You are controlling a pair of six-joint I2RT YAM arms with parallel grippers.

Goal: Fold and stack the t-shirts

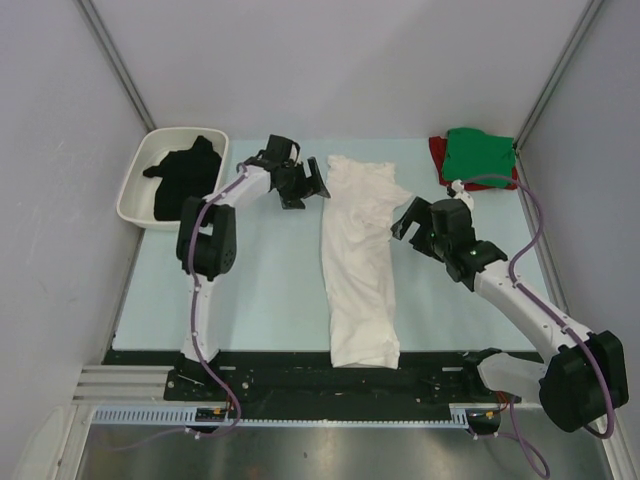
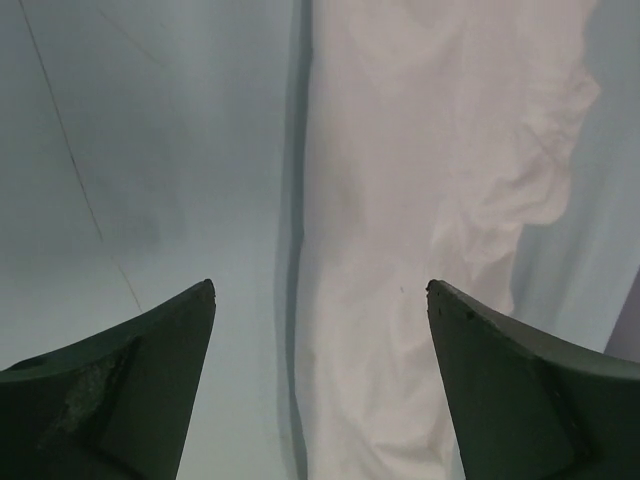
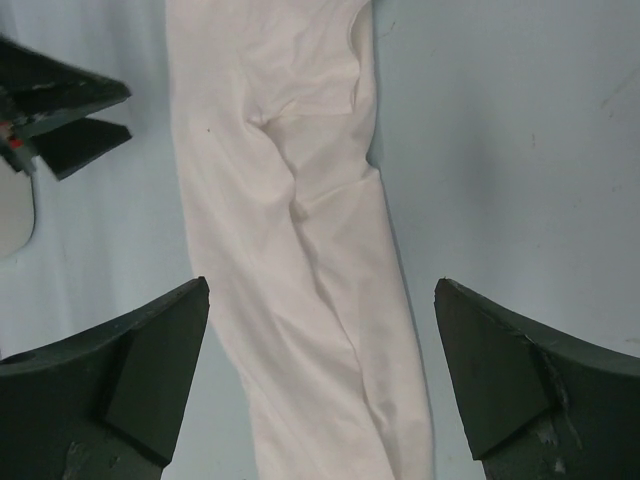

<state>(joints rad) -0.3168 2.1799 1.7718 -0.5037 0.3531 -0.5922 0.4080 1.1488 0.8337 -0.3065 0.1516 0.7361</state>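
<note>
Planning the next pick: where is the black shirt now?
Top view: the black shirt lies in the white tray at the far left corner of the table, just left of the left pincer.

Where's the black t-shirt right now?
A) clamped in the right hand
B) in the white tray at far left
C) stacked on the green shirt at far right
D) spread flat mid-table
B: the black t-shirt lies bunched inside the white tray at the table's far-left corner in the top view.
</note>
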